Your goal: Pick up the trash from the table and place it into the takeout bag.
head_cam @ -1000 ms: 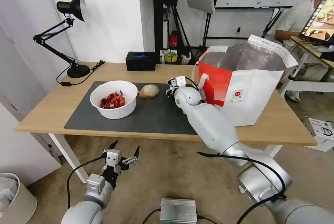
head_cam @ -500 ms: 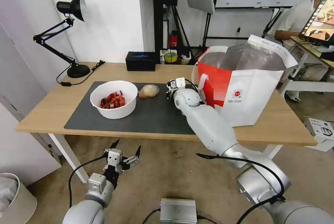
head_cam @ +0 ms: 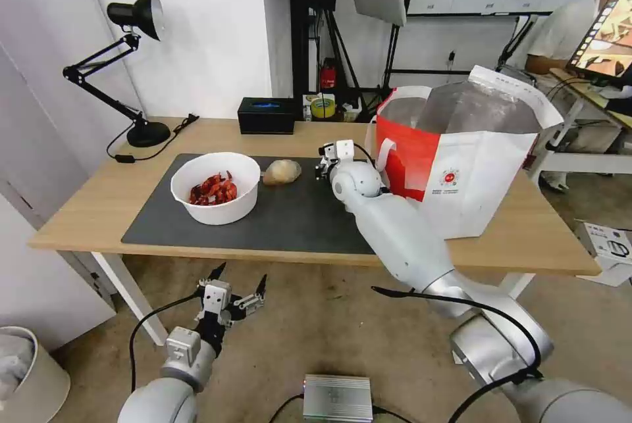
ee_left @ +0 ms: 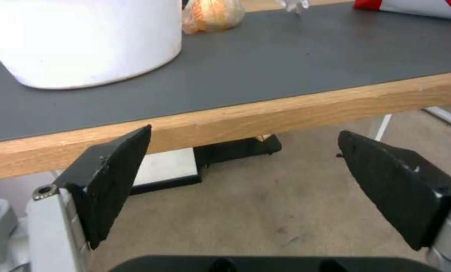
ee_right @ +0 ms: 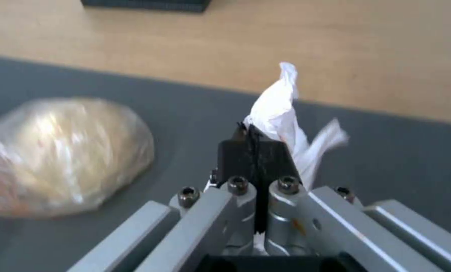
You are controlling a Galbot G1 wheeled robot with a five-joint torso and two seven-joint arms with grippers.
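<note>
My right gripper (ee_right: 253, 132) (head_cam: 324, 161) is shut on a crumpled white tissue (ee_right: 281, 113), held just above the dark grey mat (head_cam: 289, 216) near the takeout bag (head_cam: 461, 160). The bag is red and white with silver foil lining and stands open at the table's right. A beige plastic-wrapped lump (head_cam: 282, 172) (ee_right: 59, 155) lies on the mat left of that gripper. Further left sits a white bowl of red shells (head_cam: 215, 187). My left gripper (head_cam: 234, 288) (ee_left: 243, 189) hangs open below the table's front edge (ee_left: 235, 117), holding nothing.
A black box (head_cam: 266, 115) and a black desk lamp (head_cam: 135, 68) stand along the table's far side. A grey metal unit (head_cam: 338, 398) lies on the floor near my base. A white bin (head_cam: 26, 370) stands at the lower left.
My right gripper has lifted slightly with the tissue in it. The left arm has not moved.
</note>
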